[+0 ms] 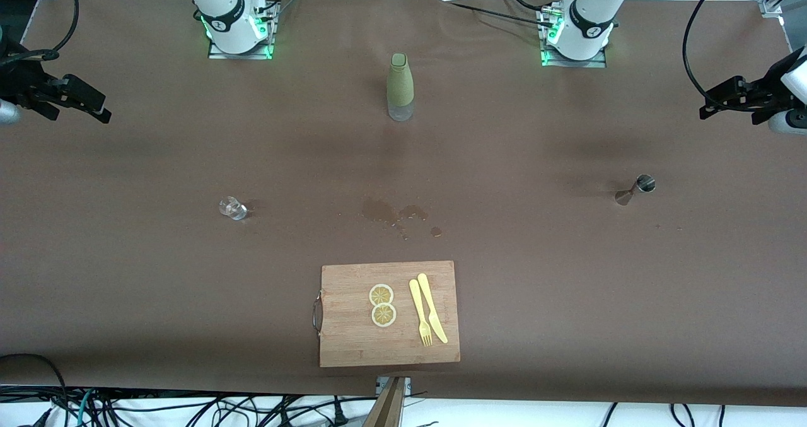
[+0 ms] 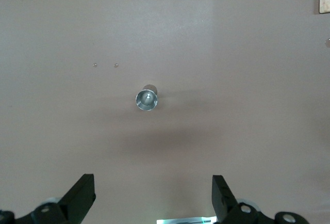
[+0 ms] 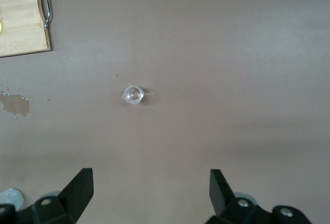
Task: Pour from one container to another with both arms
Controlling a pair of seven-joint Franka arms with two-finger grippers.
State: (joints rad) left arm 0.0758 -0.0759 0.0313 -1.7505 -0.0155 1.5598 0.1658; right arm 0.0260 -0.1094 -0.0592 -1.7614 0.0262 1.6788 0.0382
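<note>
Nothing has been picked up yet; this looks like the very start, both arms poised high before the reach. The left gripper hangs over the metal jigger at the left arm's end of the desk, its fingers spread wide and empty. The right gripper hangs over the small clear glass at the right arm's end, fingers likewise spread with nothing between them. Both vessels stand upright, long axis vertical, mouths open to the ceiling, well apart from each other. Between the two bases stands a green-sleeved bottle, upright, cap on top, farther from the front camera than either vessel. Nearer that camera lies a wooden cutting board with two lemon slices, a yellow fork and a knife; a wet stain marks the cloth just above it. My guess is each arm must next drop straight down and close on its vessel's side, keeping it level until the pour.
</note>
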